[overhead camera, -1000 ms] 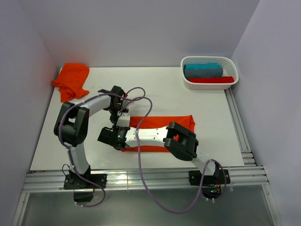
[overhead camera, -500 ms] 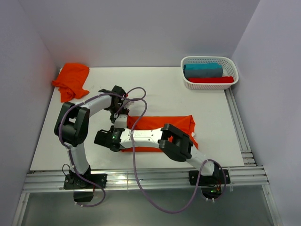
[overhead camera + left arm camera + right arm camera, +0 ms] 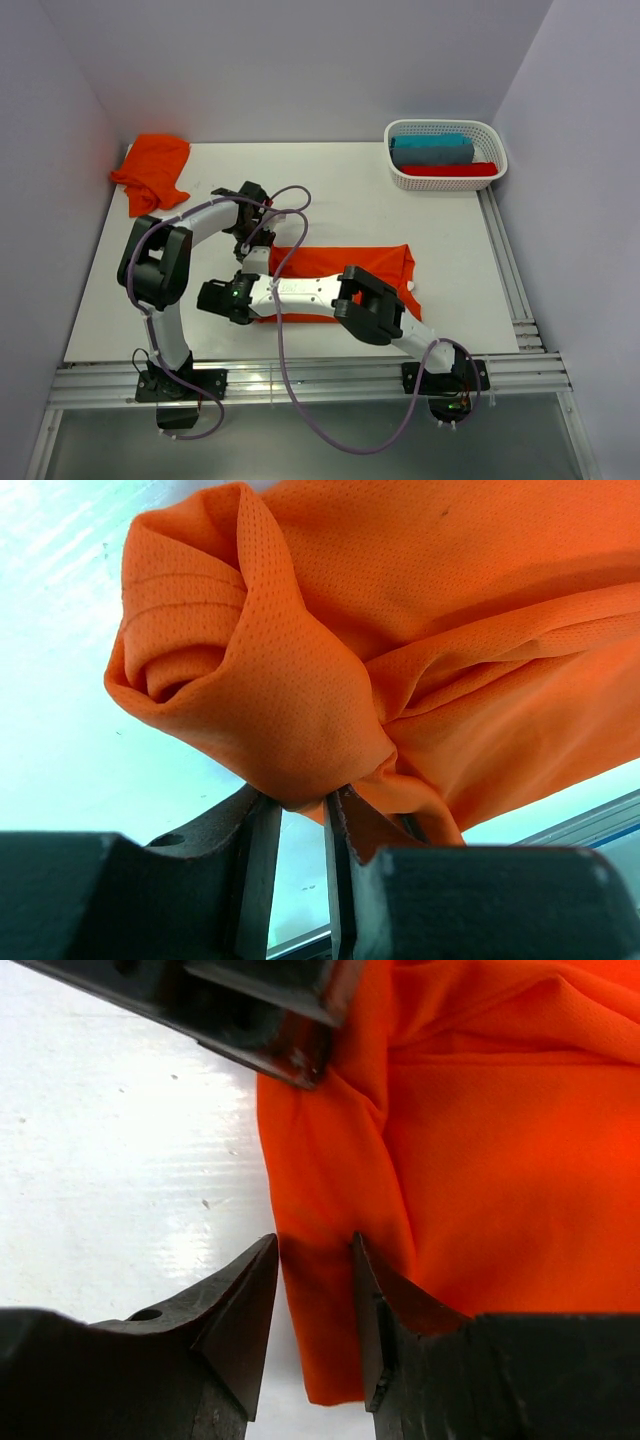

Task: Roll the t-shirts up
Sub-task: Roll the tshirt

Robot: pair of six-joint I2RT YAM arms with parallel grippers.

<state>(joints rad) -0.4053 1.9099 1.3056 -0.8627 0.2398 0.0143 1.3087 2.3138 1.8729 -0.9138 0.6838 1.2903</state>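
**Folded t-shirt (image 3: 345, 262) mid-table, its left end rolled and pinched**

The folded t-shirt lies as a long orange strip across the middle of the table (image 3: 340, 190), running left to right. Its right end is flat and its left end is curled into a loose roll. The left wrist view shows the coiled layers of that roll in thin, finely dotted fabric. The rest of the cloth trails away behind it in soft creases.

The left gripper (image 3: 300, 802) points down onto the rolled end from the far side. Its fingers stand close together with only a narrow slit between them, and a bulge of the roll is nipped between their tips.

The right gripper (image 3: 315, 1255) reaches the same end from the near side, and in the top view its arm lies across the near half of the strip. Its fingers are spread apart and straddle the shirt's left edge, one over bare table and the other over the cloth. Whether they touch the fabric cannot be told. The left gripper's dark fingers show at the top of the right wrist view, right at that edge, so the two grippers are near each other.

The second t-shirt (image 3: 152, 168) sits crumpled in the far left corner of the table, well apart from both grippers. At the far right stands a white lattice basket (image 3: 445, 181). It holds a teal cloth (image 3: 432, 150) at the back and a red cloth (image 3: 448, 169) in front of it.
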